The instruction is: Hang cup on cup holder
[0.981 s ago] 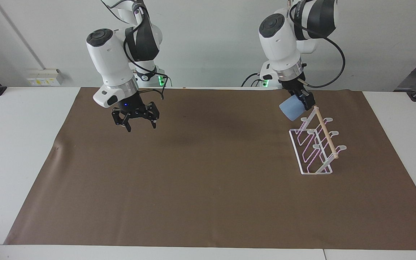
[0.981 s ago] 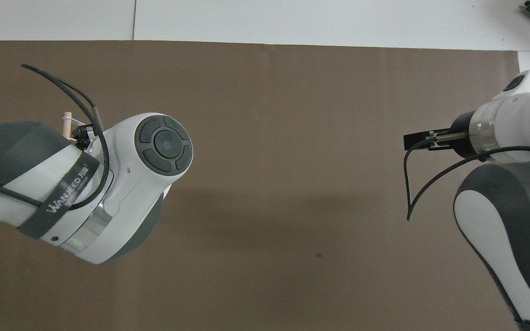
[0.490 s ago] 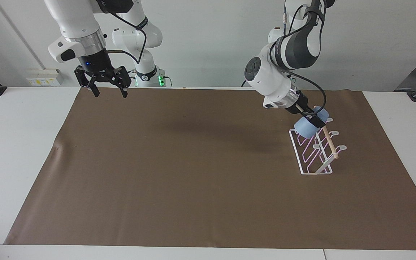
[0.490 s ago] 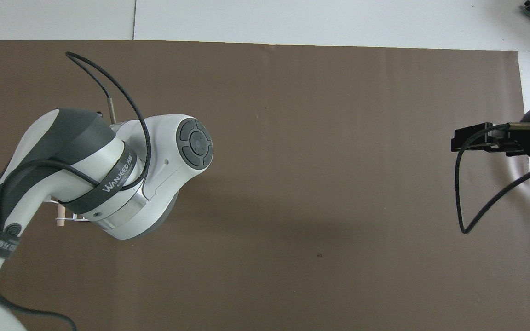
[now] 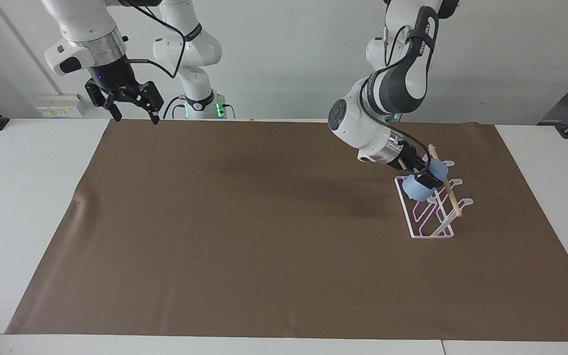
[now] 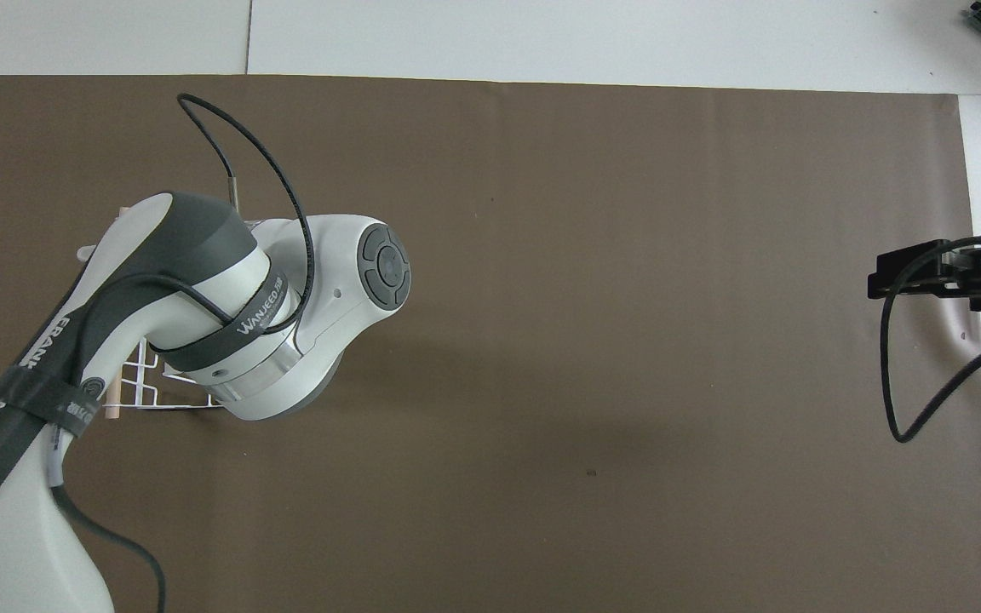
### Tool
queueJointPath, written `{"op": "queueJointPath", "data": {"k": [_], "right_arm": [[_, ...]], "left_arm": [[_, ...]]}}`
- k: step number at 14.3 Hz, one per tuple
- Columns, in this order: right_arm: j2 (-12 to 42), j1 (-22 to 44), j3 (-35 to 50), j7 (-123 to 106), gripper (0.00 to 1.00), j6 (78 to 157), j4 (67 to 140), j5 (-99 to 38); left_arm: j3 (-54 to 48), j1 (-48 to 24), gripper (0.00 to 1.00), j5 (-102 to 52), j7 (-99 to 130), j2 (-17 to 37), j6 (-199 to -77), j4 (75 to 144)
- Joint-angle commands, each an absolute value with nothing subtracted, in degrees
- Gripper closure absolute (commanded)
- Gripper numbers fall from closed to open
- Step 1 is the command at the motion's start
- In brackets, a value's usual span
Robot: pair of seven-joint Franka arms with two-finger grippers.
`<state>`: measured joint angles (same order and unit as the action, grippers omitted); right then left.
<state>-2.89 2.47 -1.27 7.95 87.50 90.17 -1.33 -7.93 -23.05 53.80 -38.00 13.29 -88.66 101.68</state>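
The left gripper (image 5: 426, 178) was clamped on the cup (image 5: 417, 187), tilted against the cup holder (image 5: 429, 207) directly beneath it. The cup looked light, stiff and probably slippery; a grip across its whole body suited it. The right gripper (image 5: 131, 106) waited, fingers apart.

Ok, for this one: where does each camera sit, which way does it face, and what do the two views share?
Facing view: high across the table, looking at the robots; both arms show but for their upper parts, the left gripper shut on the cup at the cup holder, the right gripper open, waiting over the brown mat's edge.
Overhead view: above the robots' end, looking steeply down; the left arm covers most of the cup holder, hiding the cup; the right gripper enters edge-on.
Shared: mat, holder, both arms, half a turn apart.
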Motion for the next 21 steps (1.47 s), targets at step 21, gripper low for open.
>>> {"op": "queueJointPath", "data": {"k": [21], "right_arm": [[-6.1,0.7,-0.9,1.2,0.00,88.9,94.7,0.8]], "left_arm": [[-7.7,-20.1,1.00,57.8,-41.4,15.3,-93.2,101.7]]}}
